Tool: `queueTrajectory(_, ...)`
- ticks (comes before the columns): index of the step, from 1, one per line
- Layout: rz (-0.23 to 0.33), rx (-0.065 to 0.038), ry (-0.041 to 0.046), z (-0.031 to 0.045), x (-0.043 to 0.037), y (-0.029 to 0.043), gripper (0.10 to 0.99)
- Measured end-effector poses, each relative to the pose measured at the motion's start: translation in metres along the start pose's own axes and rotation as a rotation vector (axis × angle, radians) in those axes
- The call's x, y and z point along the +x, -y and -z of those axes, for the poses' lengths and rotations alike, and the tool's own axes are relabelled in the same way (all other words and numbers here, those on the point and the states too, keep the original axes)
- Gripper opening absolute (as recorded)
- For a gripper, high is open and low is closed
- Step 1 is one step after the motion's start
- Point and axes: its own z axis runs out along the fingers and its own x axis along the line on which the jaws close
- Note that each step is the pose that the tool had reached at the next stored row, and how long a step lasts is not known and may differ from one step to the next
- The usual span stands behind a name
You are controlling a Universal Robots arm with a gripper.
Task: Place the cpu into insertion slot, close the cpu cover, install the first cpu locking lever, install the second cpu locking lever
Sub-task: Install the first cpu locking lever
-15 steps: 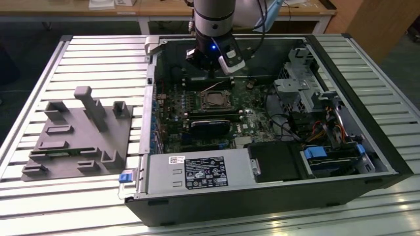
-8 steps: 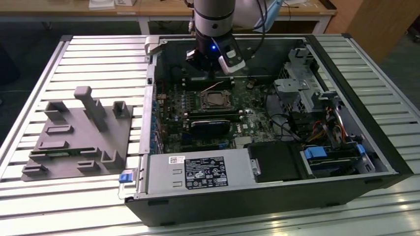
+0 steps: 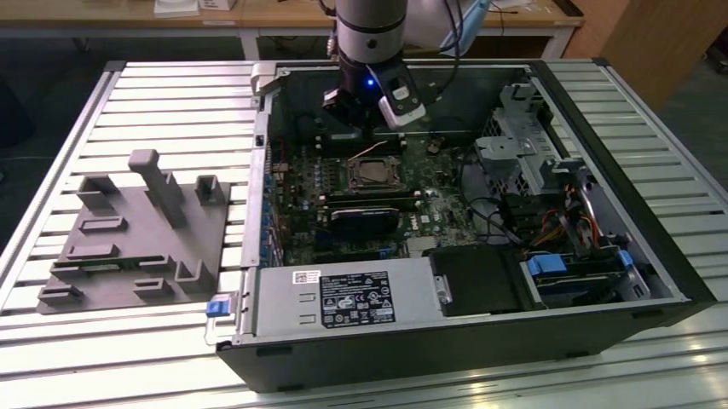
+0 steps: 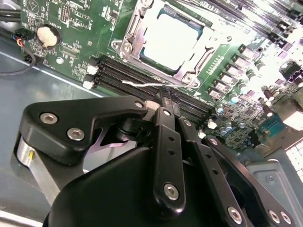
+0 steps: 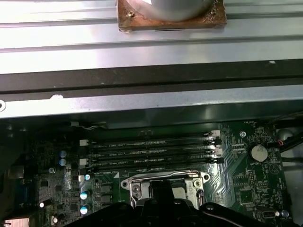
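Black arms of the pincer (image 4: 158, 101) sit closest in the second wrist view. Its two tips look pressed together, with nothing seen between them. The tips are just beside a thin silver locking lever (image 4: 142, 84), but I cannot tell if they touch it. The lever lies over the long black memory slots (image 4: 118, 75).

Past the slots is the cpu (image 4: 173, 40). It sits in the insertion slot (image 3: 350, 175) on the green board (image 4: 71, 23). The cpu cover (image 4: 156, 66) looks flat down around it.

In the exterior view the pincer hangs at 12 o'clock from the cpu. A grey power box (image 3: 341, 298) is at 6 o'clock, and a grey holder (image 3: 131, 239) lies on the desk (image 3: 114, 358) at 9 o'clock.

What could go wrong? The lever is thin and springy, so I think the tips could slip off it. Then they might scratch the slots or the board. If the lever is not hooked, it could pop back up and the cover could lift.
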Motion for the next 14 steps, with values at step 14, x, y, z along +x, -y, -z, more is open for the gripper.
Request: queueTrajectory(14,-0.029,0.068,0.0129,-0.0017,0.0001,0.0003,0.106)
